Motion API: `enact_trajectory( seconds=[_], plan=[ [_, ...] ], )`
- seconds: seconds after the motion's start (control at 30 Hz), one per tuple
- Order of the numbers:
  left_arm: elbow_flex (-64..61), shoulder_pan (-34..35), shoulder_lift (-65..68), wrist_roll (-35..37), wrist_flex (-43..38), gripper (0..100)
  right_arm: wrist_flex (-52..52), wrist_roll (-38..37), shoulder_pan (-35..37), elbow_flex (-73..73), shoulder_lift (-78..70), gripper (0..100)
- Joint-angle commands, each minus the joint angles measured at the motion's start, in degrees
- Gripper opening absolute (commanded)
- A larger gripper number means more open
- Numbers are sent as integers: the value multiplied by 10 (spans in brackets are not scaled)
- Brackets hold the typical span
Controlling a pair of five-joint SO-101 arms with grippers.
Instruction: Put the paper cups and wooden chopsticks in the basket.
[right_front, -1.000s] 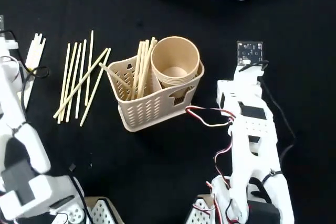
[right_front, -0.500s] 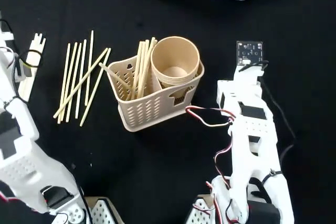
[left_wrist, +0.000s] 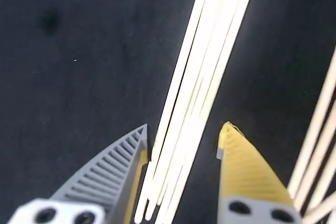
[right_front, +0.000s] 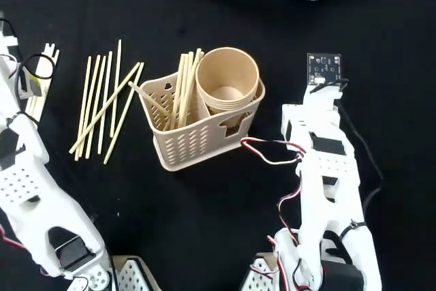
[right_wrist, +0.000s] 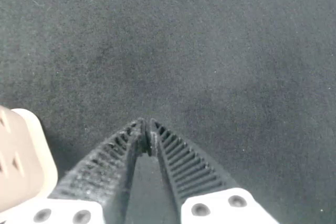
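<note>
Chopsticks (right_front: 103, 107): about seven loose on the desk (right_front: 204, 223) left of the basket (right_front: 197, 144), four or five upright in its left compartment. Another bundle (right_front: 48, 59) lies far left, partly hidden by the arm. Paper cups (right_front: 227, 73): nested in the right compartment, count unclear. Left gripper (left_wrist: 185, 125) fingers spread astride the bundle; right gripper (right_wrist: 146, 125) fingers pressed together.

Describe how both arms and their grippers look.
The left arm and right arm are both blocky white plastic with black servo blocks. Red, white and black wires loop off the right arm, which also carries a small black square board. The left gripper has a ribbed, pointed grey finger and a yellow finger. The right gripper has dark ribbed fingers on white mounts with screw holes.
</note>
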State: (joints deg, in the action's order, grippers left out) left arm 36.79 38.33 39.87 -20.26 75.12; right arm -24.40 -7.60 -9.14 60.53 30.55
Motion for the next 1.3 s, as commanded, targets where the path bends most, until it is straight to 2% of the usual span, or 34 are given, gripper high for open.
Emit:
enact_trajectory(
  seconds=[0.0, 0.3, 0.5, 0.57, 0.7, 1.1, 1.23, 1.27],
  plan=[
    [101, -8, 50, -4, 25, 220, 12, -4, 6, -6, 0, 12],
    [228, -30, 174, -25, 105, 220, 12, -4, 6, -6, 0, 12],
    [285, -36, 235, -27, 123, 217, 12, -4, 6, -6, 0, 12],
    [298, -36, 251, -27, 123, 188, 12, -4, 6, -6, 0, 12],
    [318, -37, 269, -27, 129, 136, 12, -4, 6, -6, 0, 12],
    [336, -39, 273, -27, 156, 122, 12, -4, 6, -6, 0, 12],
    [339, -43, 270, -28, 171, 24, 12, -4, 6, -6, 0, 12],
    [339, -45, 270, -28, 176, 31, 12, -4, 6, -6, 0, 12]
  ],
)
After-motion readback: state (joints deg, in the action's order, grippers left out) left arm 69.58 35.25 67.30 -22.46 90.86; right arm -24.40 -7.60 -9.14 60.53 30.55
